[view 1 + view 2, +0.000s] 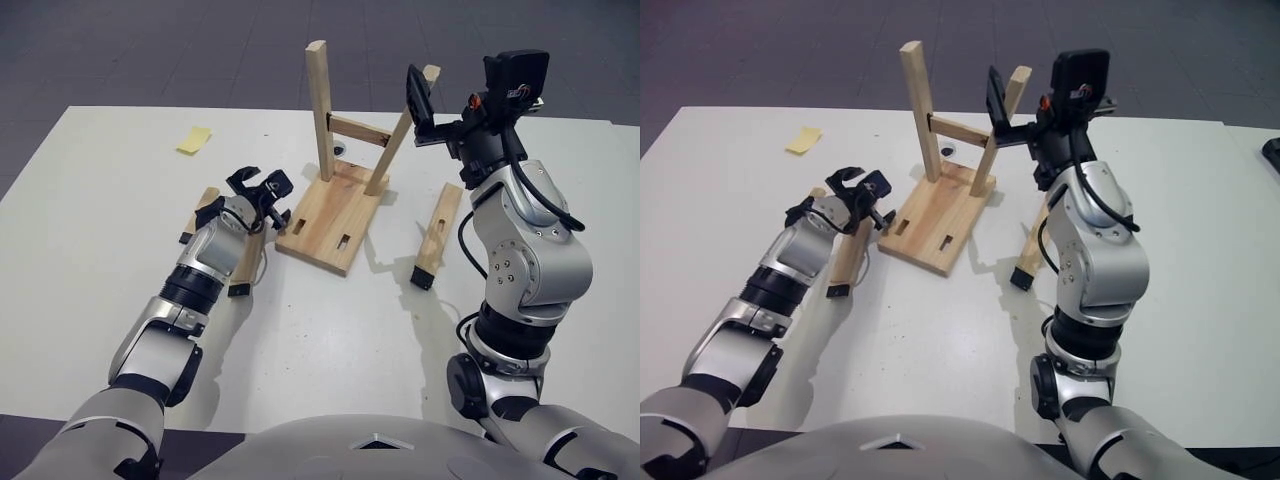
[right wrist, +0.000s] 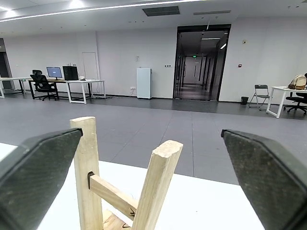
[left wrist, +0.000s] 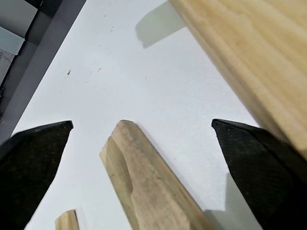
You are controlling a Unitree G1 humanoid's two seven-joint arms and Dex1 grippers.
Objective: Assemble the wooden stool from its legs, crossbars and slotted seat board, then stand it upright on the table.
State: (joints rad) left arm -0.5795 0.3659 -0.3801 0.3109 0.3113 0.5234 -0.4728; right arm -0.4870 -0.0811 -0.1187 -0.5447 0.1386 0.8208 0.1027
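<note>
- In the head views, the seat board [image 1: 325, 225] lies flat near the middle of the white table [image 1: 100, 190]. Two slots show in its near part.
- Two legs stand up from the far part of the board. The left standing leg [image 1: 320, 110] is almost upright, the right standing leg [image 1: 395, 145] leans to the right, and a crossbar [image 1: 357, 130] joins them.
- A loose leg [image 1: 438, 235] lies flat to the right of the board, apart from it, with a dark cap on its near end.
- To the left of the board lie the inner loose piece [image 1: 247, 262] and the outer loose piece [image 1: 203, 208], each with a dark cap at the near end.
- The left gripper [image 1: 262, 190] is low over these two pieces, just left of the board.
- The right gripper [image 1: 425, 110] is raised, close beside the top of the right standing leg.
- A yellow note [image 1: 194, 139] lies at the far left of the table.
- In the left wrist view, the two dark fingers [image 3: 33, 163] are wide apart and hold nothing. The rounded end of the inner loose piece [image 3: 144, 182] lies on the table between them and touches neither finger. The edge of the seat board [image 3: 249, 52] runs just beside one finger.
- In the right wrist view, the fingers [image 2: 43, 167] are also wide apart and grip nothing. The tops of both standing legs and the crossbar [image 2: 110, 191] show between and beyond them.
</note>
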